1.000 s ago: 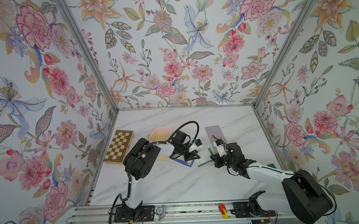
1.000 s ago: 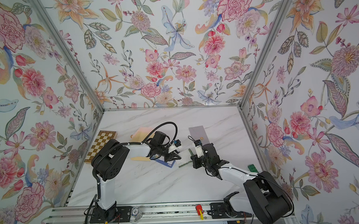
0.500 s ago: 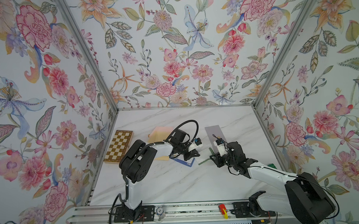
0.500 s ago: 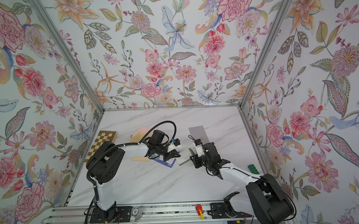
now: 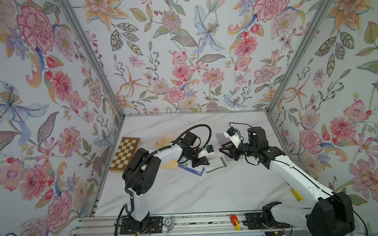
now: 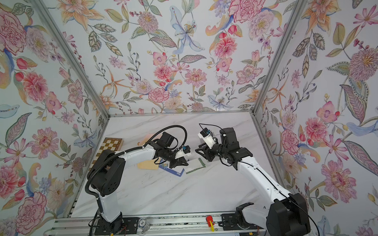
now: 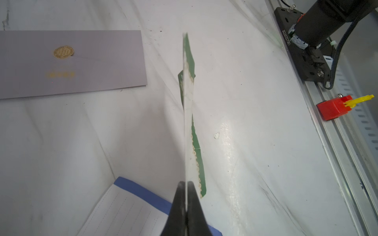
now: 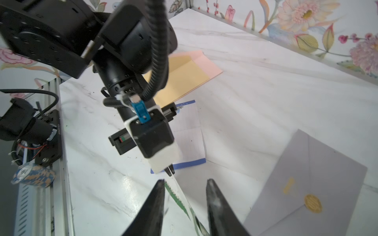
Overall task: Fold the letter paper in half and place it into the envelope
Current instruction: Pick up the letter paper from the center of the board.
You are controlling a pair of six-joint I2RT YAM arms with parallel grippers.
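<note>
The letter paper [image 5: 215, 164] is white with a green border; one end is pinched in my left gripper [image 5: 201, 163], which is shut on it. In the left wrist view the paper [image 7: 188, 81] runs edge-on away from the shut gripper [image 7: 186, 188]. My right gripper [image 8: 184, 181] is open, its fingers empty, well above the paper's far edge [image 8: 178, 194]. In a top view that gripper [image 5: 225, 150] hovers just right of the paper. The grey envelope [image 8: 306, 183] with a gold seal lies flat behind it, also in the left wrist view [image 7: 71, 61].
A blue-bordered lined sheet [image 8: 188, 130] lies under my left gripper. A yellow envelope [image 8: 184, 75] and a pink envelope [image 8: 208, 63] lie further left, beside a chessboard [image 5: 125, 154]. A red and yellow block [image 5: 235, 220] sits on the front rail.
My left gripper has shut on the letter paper. My right gripper has opened, let go of the paper's edge and risen well above the table.
</note>
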